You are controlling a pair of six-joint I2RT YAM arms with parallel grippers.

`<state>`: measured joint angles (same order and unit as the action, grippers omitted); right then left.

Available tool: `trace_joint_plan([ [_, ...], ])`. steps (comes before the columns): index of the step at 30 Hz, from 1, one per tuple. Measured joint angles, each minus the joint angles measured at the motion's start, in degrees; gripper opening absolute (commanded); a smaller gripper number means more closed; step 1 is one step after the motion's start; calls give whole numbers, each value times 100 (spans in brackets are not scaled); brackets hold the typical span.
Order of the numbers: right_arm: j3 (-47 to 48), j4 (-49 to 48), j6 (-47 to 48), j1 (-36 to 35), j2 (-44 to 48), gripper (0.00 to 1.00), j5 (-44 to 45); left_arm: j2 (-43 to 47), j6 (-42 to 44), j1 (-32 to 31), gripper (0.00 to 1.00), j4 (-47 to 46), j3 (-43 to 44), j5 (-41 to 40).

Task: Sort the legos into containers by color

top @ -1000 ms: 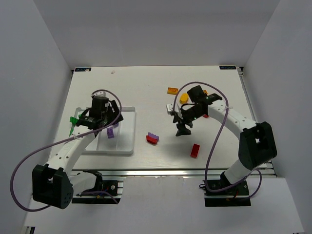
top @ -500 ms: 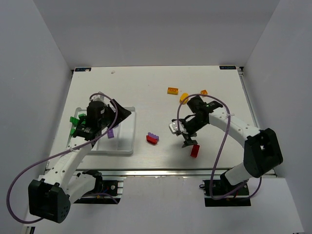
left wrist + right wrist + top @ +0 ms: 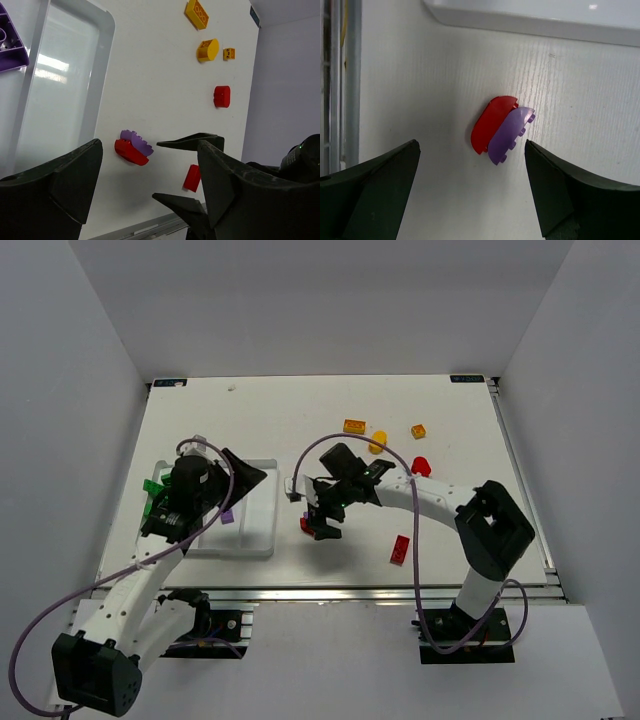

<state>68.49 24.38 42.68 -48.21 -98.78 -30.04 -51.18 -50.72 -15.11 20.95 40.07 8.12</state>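
1. Near right on the counter [image 3: 300, 410]: flat red brick [image 3: 400, 550].
2. Left of it, curved red piece [image 3: 492, 124] pressed against studded purple piece [image 3: 510, 136], under right gripper's [image 3: 322, 528] wide-apart jaws, untouched.
3. Left: white tray [image 3: 262, 540] holding purple brick [image 3: 228, 514]; green legos [image 3: 153, 485] half hidden at its left edge; left gripper [image 3: 250, 475] jaws apart, empty.
4. Far: orange brick [image 3: 354, 426], yellow round piece [image 3: 377, 441], small yellow brick [image 3: 418, 431], red round piece [image 3: 421, 466].

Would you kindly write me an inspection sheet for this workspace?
Surface: white table, no spills seen.
Job's things: white ridged plastic tray holds a purple brick, green bricks at its left side; loose: touching red-and-purple brick pair, orange brick, yellow rounded brick, small orange brick, red rounded brick, red rectangular brick.
Clutter: nothing seen.
Hands: left hand open near the tray; right hand open over the pair.
Cables: purple cables loop from both arms.
Surroundings: plain white walls.
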Motion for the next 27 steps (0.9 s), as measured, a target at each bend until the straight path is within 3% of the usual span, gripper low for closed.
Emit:
trace_joint_plan([
  [9,-90,-791,-1694,-476,-142,89,1005,385,-149,0,85,173,-114,35],
  [19,-354,-1377,-2310,-555,-619,88,1926,800,-334,0,86,350,-356,50],
  [21,-463,-1497,-2315,-553,-623,85,2035,909,-409,0,86,339,-459,55],
  [27,-669,-1733,-2291,-555,-623,54,2094,1075,-684,0,86,98,-776,181],
])
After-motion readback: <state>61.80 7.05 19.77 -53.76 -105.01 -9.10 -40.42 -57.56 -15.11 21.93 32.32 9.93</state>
